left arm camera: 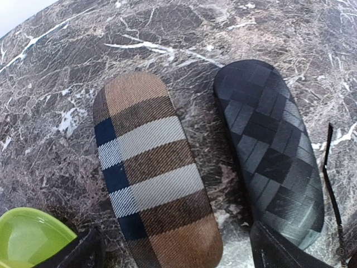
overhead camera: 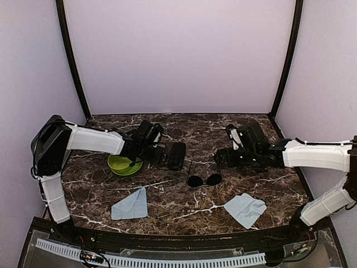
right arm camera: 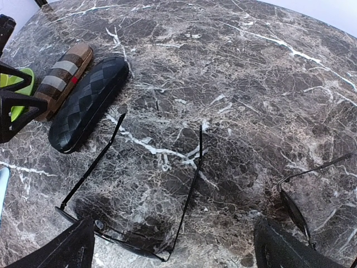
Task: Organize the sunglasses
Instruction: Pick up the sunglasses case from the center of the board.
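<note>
One pair of sunglasses (overhead camera: 203,180) with round dark lenses lies mid-table, its thin temple arms unfolded. In the right wrist view this pair (right arm camera: 192,184) lies below and between the fingers of my open right gripper (right arm camera: 173,251), which hovers over it without touching. A second pair of sunglasses (right arm camera: 295,207) shows partly by the right finger. My right gripper (overhead camera: 222,158) sits just right of centre. My left gripper (overhead camera: 153,146) is open, and in the left wrist view its fingers straddle the near end of the brown striped case (left arm camera: 150,173). Nothing is held by the left gripper (left arm camera: 178,258).
A black quilted case (left arm camera: 273,151) lies right beside the striped one, and a temple arm (left arm camera: 329,167) lies just past it. A green bowl (overhead camera: 124,164) sits under the left arm. Two light blue cloths (overhead camera: 130,205) (overhead camera: 245,209) lie near the front edge.
</note>
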Available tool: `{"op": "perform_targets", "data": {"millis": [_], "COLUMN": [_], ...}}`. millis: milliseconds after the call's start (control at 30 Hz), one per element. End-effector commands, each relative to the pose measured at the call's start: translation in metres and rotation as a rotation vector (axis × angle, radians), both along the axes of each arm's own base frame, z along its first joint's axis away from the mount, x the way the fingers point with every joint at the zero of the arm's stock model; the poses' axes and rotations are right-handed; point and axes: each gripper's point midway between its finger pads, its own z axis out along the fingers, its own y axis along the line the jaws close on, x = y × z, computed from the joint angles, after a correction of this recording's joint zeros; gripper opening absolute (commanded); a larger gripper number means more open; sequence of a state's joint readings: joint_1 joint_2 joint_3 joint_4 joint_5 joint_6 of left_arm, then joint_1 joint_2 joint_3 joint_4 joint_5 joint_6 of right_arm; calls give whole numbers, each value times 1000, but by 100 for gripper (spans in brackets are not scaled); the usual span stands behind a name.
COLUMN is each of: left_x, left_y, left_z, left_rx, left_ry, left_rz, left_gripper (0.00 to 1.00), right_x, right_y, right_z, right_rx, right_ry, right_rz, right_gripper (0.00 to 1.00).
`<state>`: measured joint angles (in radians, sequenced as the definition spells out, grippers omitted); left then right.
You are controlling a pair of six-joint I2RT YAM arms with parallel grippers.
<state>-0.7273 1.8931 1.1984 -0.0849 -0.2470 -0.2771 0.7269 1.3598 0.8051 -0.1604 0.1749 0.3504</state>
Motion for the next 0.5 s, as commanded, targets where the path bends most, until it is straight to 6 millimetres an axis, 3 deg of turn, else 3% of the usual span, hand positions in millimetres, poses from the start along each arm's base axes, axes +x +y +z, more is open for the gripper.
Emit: {"op": "perform_targets", "data": {"millis": [0,367,467], "left_x": [9,12,12], "left_y": [2,0,-2], "left_z": [-3,-27,-23], "left_rx": [0,-7,-9], "left_ry": [16,70,68], "left_rz": [28,33,21], "left_gripper": [93,86,72], "right_x": [0,0,0], "right_y": [5,5,5], "right_z": [-1,-1,1], "right_rx": [9,9,11], "right_ry": [-5,-5,-8], "right_rz": [12,10,8], "right_gripper": [100,100,100]}}
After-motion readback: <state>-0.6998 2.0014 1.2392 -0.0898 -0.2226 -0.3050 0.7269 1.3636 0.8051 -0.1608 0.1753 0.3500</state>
